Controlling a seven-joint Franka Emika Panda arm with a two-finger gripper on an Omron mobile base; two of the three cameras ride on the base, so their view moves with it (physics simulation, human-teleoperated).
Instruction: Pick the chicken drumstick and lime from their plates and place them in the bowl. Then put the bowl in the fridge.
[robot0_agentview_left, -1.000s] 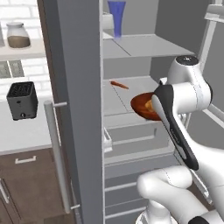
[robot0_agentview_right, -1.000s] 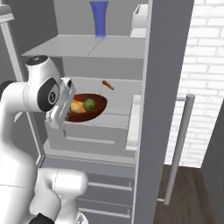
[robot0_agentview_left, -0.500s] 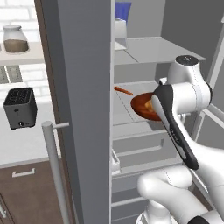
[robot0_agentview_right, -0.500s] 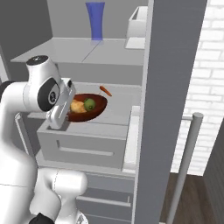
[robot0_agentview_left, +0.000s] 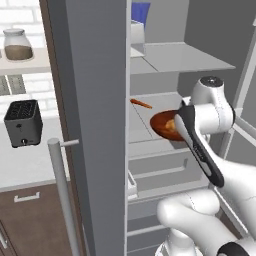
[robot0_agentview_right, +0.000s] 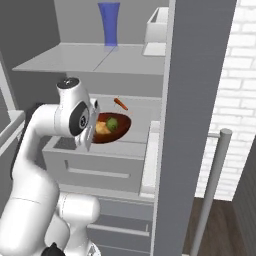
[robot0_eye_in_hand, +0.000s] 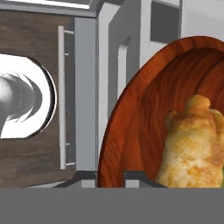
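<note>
My gripper (robot0_eye_in_hand: 109, 176) is shut on the near rim of the reddish-brown wooden bowl (robot0_eye_in_hand: 140, 109), holding it up in front of the open fridge's (robot0_agentview_right: 100, 60) middle shelf. In the bowl lie the golden chicken drumstick (robot0_eye_in_hand: 192, 140) and the dark green lime (robot0_agentview_right: 113, 123). From the right base view the bowl (robot0_agentview_right: 119, 132) hangs just over the shelf's front edge, with the drumstick (robot0_agentview_right: 102, 128) beside the lime. The left base view has the bowl (robot0_agentview_left: 161, 125) partly behind my white hand. The plates are out of view.
The fridge door (robot0_agentview_left: 90, 100) stands open at the left with its long bar handle (robot0_agentview_left: 62, 195). A small orange carrot (robot0_agentview_right: 120, 104) lies on the shelf behind the bowl. A blue vase (robot0_agentview_right: 109, 24) and a white box (robot0_agentview_right: 157, 30) sit on the upper shelf. A black toaster (robot0_agentview_left: 22, 122) stands on the counter.
Both base views have shifted, so the camera has moved and the fridge looks nearer. The bowl stays in the shut gripper at about the same place before the shelf.
</note>
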